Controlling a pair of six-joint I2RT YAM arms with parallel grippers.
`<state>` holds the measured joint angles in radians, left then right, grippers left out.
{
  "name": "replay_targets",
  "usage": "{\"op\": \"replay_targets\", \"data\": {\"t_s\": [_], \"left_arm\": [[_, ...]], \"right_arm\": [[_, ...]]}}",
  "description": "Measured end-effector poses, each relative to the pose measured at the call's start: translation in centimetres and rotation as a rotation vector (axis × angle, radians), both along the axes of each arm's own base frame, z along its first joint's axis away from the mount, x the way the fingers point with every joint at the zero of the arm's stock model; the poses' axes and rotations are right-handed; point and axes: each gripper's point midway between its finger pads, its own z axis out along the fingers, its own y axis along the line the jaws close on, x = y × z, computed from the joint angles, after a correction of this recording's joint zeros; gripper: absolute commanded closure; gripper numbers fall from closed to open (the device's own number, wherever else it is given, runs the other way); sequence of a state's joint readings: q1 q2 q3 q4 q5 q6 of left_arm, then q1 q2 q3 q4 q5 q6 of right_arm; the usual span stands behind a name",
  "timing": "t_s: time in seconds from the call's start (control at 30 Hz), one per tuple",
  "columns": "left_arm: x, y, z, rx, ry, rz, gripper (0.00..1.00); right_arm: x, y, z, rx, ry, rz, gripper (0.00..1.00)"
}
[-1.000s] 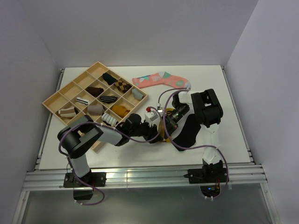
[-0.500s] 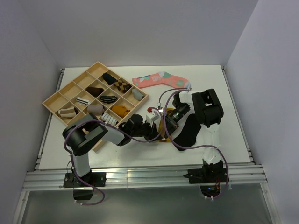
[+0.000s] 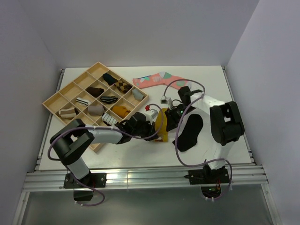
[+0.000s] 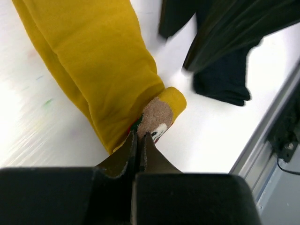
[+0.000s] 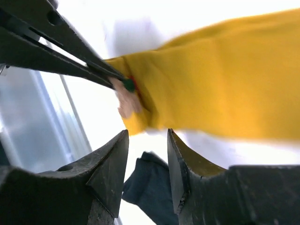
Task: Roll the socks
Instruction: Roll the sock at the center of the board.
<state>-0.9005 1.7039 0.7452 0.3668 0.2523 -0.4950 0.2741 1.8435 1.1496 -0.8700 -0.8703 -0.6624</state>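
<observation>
Two arms: both are bent inward over the table [image 3: 213,79], with the wrists brought close together near its middle.
left arm pose: the elbow is folded low at the left near its base; the forearm is stretched rightward, close to the tabletop.
left gripper [image 4: 139,139]: the jaws are pinched tight on the patterned cuff edge of the mustard sock [image 4: 103,61]; no gap is seen between them.
right arm pose: the upper link is raised at the right side; the forearm is angled leftward and down, passing over the black sock [image 3: 190,133].
right gripper [image 5: 146,136]: the jaws are parted with nothing between them; it is held just beside the mustard sock, close to the left fingertips.
mustard sock: it is found between the two wrists, with its cuff end toward the near edge; whether the body is lifted off the surface cannot be told.
black sock: it is laid flat, just right of the mustard sock; contact between them cannot be told.
tray [image 3: 51,101]: a wooden divided tray is set at the rear left, with sock bundles [image 3: 96,108] in its compartments.
pink sock [image 3: 159,79]: it is laid flat at the rear, apart from both arms.
</observation>
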Motion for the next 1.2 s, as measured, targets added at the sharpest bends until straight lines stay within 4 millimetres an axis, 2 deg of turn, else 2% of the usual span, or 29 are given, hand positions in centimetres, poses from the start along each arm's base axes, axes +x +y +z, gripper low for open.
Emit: {"op": "replay_targets", "data": {"t_s": [0.07, 0.13, 0.27, 0.4, 0.53, 0.8, 0.97, 1.2], "left_arm": [[0.1, 1.0, 0.3, 0.047, 0.008, 0.044, 1.00], [0.2, 2.1, 0.5, 0.090, 0.018, 0.086, 1.00], [-0.4, 3.5, 0.5, 0.143, 0.046, 0.125, 1.00], [-1.4, 3.6, -0.1, 0.165, 0.088, 0.123, 1.00], [-2.1, 3.0, -1.3, 0.192, 0.163, 0.102, 1.00], [-2.3, -0.4, -1.7, 0.181, 0.340, 0.055, 1.00], [-2.3, -0.4, -2.0, 0.141, 0.492, 0.060, 1.00], [-2.4, -0.5, -2.3, 0.125, 0.667, 0.039, 1.00]], "right_arm": [[1.5, 0.1, 1.2, 0.005, -0.097, -0.021, 0.55], [2.5, 0.1, 1.4, -0.001, -0.145, -0.037, 0.56], [3.4, -0.2, 0.5, -0.033, -0.174, -0.063, 0.59], [2.9, -0.8, -0.8, -0.057, -0.174, -0.080, 0.59], [1.9, -1.6, -1.5, -0.077, -0.196, -0.099, 0.60], [2.5, -2.4, 0.9, -0.052, -0.401, -0.127, 0.61], [1.4, -2.6, 1.5, -0.015, -0.509, -0.083, 0.59], [-0.8, -2.5, 1.4, 0.041, -0.610, 0.097, 0.54]]}}
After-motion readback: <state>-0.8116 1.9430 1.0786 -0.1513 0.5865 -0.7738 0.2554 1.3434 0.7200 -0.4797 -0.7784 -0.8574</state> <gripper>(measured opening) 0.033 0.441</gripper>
